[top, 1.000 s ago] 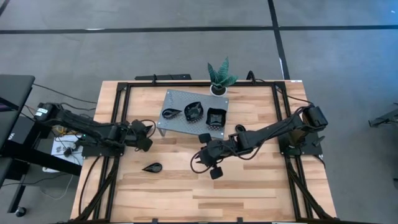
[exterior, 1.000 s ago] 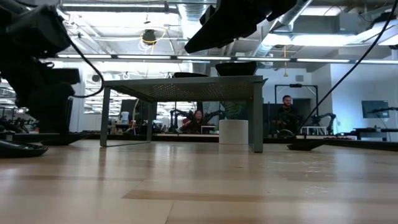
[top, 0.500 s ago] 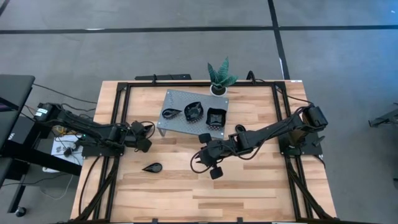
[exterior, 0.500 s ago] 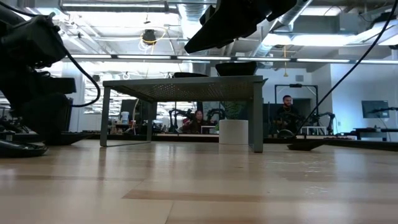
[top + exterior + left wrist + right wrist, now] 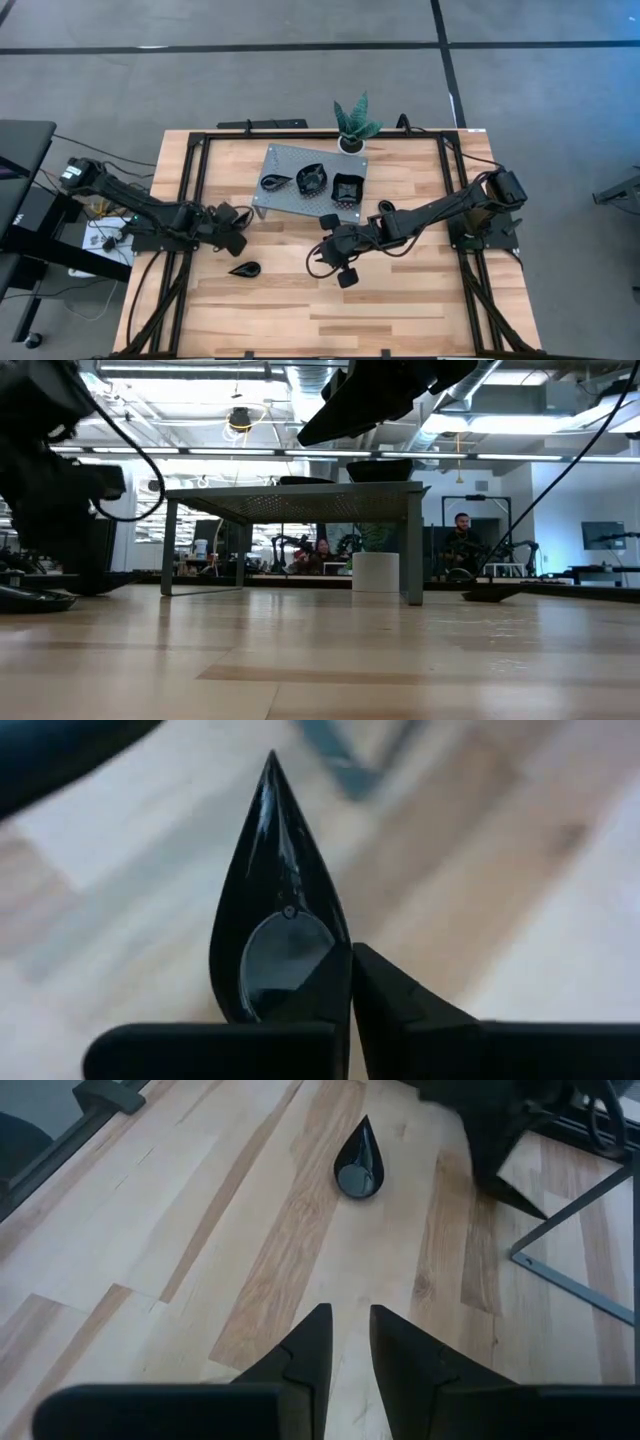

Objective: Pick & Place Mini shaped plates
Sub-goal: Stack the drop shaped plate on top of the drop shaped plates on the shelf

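A glossy black teardrop plate (image 5: 245,269) lies flat on the wooden table, left of the middle; it also shows in the right wrist view (image 5: 358,1165). My left gripper (image 5: 238,244) hangs just beyond its far side, shut and slanting down. In the left wrist view a second teardrop plate is pinched in the shut gripper (image 5: 350,952). Three more black plates rest on the grey perforated stand (image 5: 310,180): a teardrop (image 5: 273,182), a round-lobed one (image 5: 312,178) and a square one (image 5: 346,187). My right gripper (image 5: 347,278) hovers at mid-table, its fingers (image 5: 349,1320) slightly apart and empty.
A small potted plant (image 5: 355,125) stands behind the stand at the far edge. Black frame rails (image 5: 190,200) run along the table's left and right sides. Bare wood lies along the near edge (image 5: 330,320). People sit in the room beyond the table (image 5: 460,540).
My left gripper has swung a little toward the table's near edge, closer to the teardrop plate on the table, and has tipped. The plate has stayed where it was.
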You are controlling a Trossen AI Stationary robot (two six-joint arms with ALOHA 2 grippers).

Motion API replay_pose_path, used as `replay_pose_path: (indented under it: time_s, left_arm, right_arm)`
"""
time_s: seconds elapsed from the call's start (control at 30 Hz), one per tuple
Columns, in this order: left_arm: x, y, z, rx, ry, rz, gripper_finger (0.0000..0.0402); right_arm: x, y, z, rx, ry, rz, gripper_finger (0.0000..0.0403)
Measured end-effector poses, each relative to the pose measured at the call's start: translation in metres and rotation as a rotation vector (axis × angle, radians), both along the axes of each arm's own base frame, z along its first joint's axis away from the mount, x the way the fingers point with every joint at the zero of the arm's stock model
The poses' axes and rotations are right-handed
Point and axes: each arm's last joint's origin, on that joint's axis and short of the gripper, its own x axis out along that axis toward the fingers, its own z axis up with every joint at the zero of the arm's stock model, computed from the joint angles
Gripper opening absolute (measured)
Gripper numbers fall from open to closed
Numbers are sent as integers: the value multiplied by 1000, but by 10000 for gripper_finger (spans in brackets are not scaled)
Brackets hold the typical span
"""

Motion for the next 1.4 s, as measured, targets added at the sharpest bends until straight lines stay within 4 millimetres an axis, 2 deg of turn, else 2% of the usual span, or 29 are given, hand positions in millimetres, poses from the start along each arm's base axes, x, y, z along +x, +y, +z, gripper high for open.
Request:
replay_pose_path:
  time_s: [0.43, 0.53, 0.63, 0.8, 0.97, 1.2, 1.3, 1.4]
  left_arm:
    - [8, -60, 54, -118, -194, -327, 6]
    - [12, -68, 69, -87, -244, -419, 8]
    - [20, -68, 88, -8, -303, -447, 7]
    - [39, -51, 122, 196, -360, -501, 8]
    - [58, -16, 145, 373, -333, -538, 6]
    - [71, 48, 139, 389, -214, -500, 6]
    - [75, 65, 132, 385, -161, -482, 7]
    - [80, 73, 124, 392, -106, -486, 8]
  right_arm:
    - [0, 1, 0, 1, 1, 0, 66]
    - [0, 1, 0, 1, 1, 0, 66]
    - [0, 0, 0, 2, -3, -1, 66]
    - [2, -5, 0, 1, -7, -13, 66]
    - [3, -8, 1, 2, -10, -23, 66]
    - [3, -10, 0, 1, -9, -27, 66]
    - [3, -10, 0, 1, -9, -27, 66]
    - [3, -10, 0, 1, -7, -27, 66]
